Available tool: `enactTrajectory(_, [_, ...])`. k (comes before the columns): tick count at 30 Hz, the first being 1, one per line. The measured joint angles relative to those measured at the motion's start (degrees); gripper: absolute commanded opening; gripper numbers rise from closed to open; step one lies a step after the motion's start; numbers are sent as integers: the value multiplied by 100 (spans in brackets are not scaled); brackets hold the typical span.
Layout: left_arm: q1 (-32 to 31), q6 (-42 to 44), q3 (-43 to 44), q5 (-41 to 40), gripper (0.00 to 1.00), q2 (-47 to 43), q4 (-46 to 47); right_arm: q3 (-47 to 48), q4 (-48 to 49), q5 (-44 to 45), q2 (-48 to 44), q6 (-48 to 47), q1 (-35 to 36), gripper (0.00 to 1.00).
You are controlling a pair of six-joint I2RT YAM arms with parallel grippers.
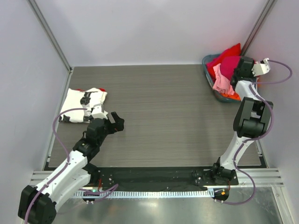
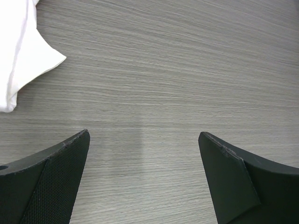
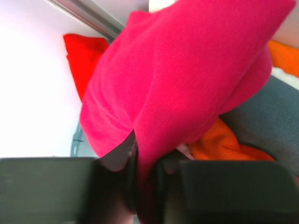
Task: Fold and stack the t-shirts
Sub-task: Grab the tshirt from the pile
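Note:
A folded white t-shirt (image 1: 85, 105) with black and red markings lies at the table's left; its plain white corner (image 2: 21, 51) shows in the left wrist view. My left gripper (image 1: 117, 122) (image 2: 144, 140) stands open just right of it, only bare table between its fingers. In the grey-blue basket (image 1: 210, 79) at the far right lie a crimson-magenta t-shirt (image 1: 229, 65) (image 3: 187, 79), a red one (image 1: 229, 51) (image 3: 81, 56), a pink one (image 1: 222, 80) and an orange one (image 3: 217, 142). My right gripper (image 1: 238, 70) (image 3: 145, 179) is in the basket, shut on a fold of the crimson-magenta t-shirt.
Grey side walls and metal frame posts (image 1: 49, 35) close in the table on the left and right. The basket sits tight in the back right corner against the wall. Wood-grain tabletop (image 1: 163, 107) spreads between the two arms.

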Motion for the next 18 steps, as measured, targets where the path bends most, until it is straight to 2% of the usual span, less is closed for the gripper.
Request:
enactTrajectory(1, [0, 0, 0, 0, 100, 4, 2, 9, 15, 4, -7, -7, 2, 9])
enactTrajectory(4, [0, 0, 0, -2, 100, 4, 4, -26, 15, -4, -184, -107, 59, 2])
enactTrajectory(8, [0, 0, 0, -9, 100, 4, 4, -391, 22, -269, -916, -413, 258, 1])
enactTrajectory(11, [0, 0, 0, -17, 100, -9, 2, -490, 11, -691, -1652, -828, 704, 1])
enactTrajectory(15, [0, -2, 0, -17, 100, -4, 2, -24, -122, -1534, -2337, -1375, 1733, 1])
enactTrajectory(18, [0, 0, 0, -24, 100, 22, 2, 417, -118, -2304, -2590, -1392, 2319, 1])
